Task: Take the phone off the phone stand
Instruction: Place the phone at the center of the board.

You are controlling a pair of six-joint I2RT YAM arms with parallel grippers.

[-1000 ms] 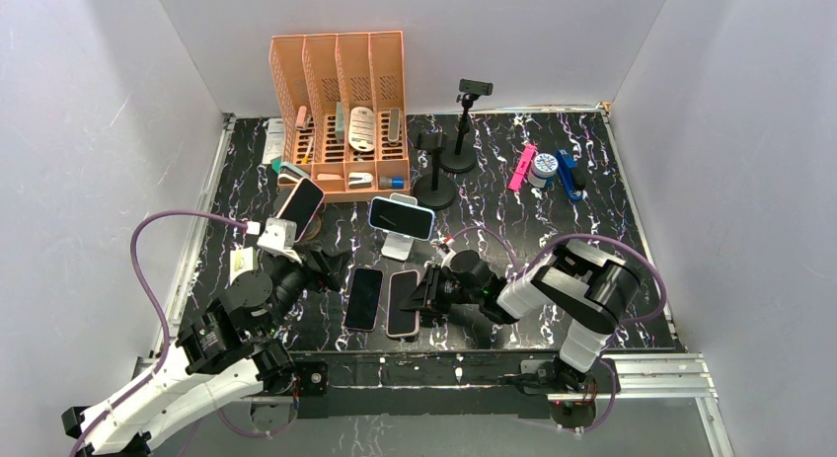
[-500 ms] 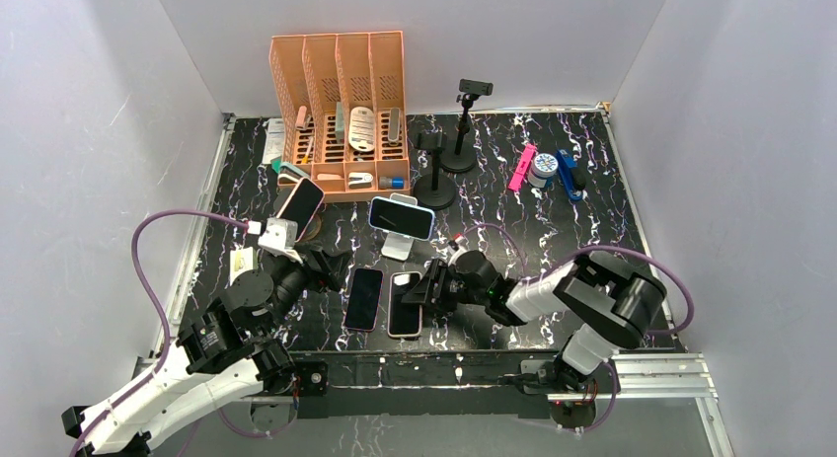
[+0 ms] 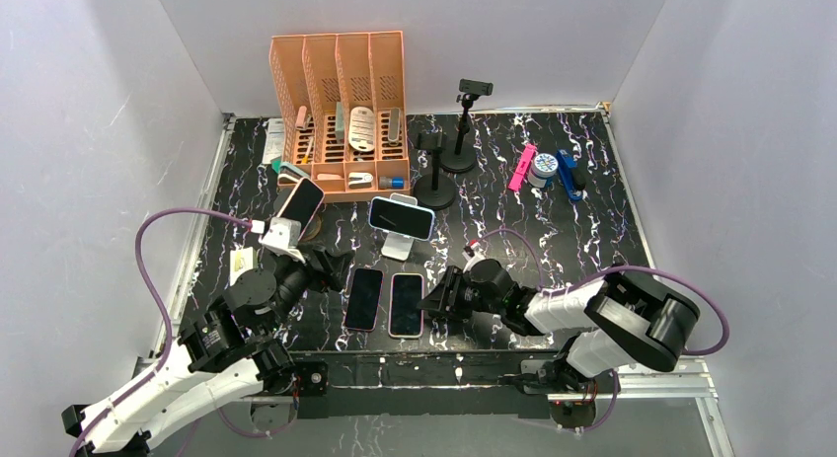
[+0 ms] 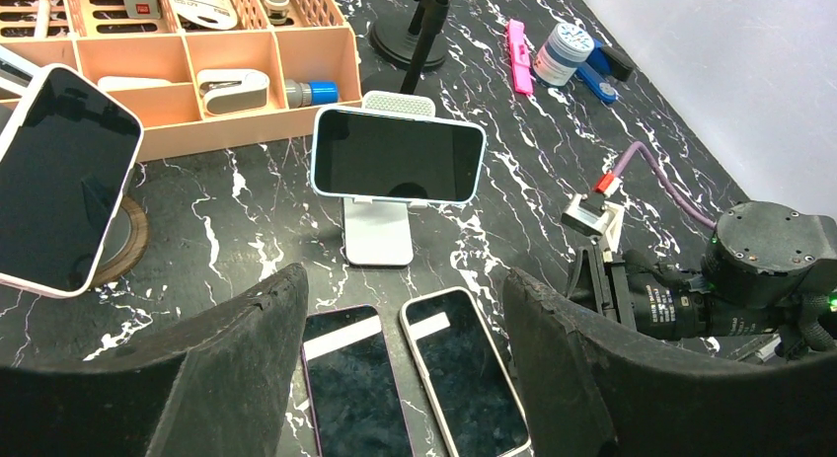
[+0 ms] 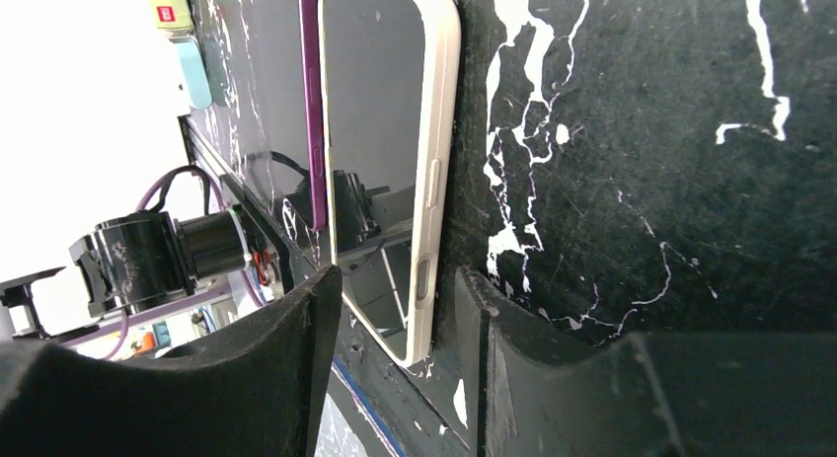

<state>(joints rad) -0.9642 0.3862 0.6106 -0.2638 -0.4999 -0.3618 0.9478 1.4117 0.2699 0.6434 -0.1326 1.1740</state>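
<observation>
Looking at a phone (image 3: 401, 216) with a pale blue edge, leaning sideways on a small white stand (image 3: 398, 248) in the middle of the table (image 3: 592, 210), just in front of the orange organizer (image 3: 341, 82). Not yet lifted off. Looks light, hard and stiff, with a smooth glass face, so likely slippery and easy to crack if dropped. Best to pinch across the two long edges, top and bottom, near the middle, and not on the glass. Then lift up and away, slowly, to keep the little stand from tipping or coming along. On the near side, the left gripper (image 4: 405, 279), fingers wide apart, holding nothing, pointing at the stand with the phone right ahead. Further right, the right gripper (image 5: 400, 289), low at the table, fingers apart just off the right long edge of a cream phone (image 5: 390, 131) lying flat, not squeezing it. Next to that, a purple phone (image 3: 363, 298), also flat. Over on the left, one other phone (image 4: 59, 176) propped on a round stand (image 4: 128, 242), likely needing the same care.
</observation>
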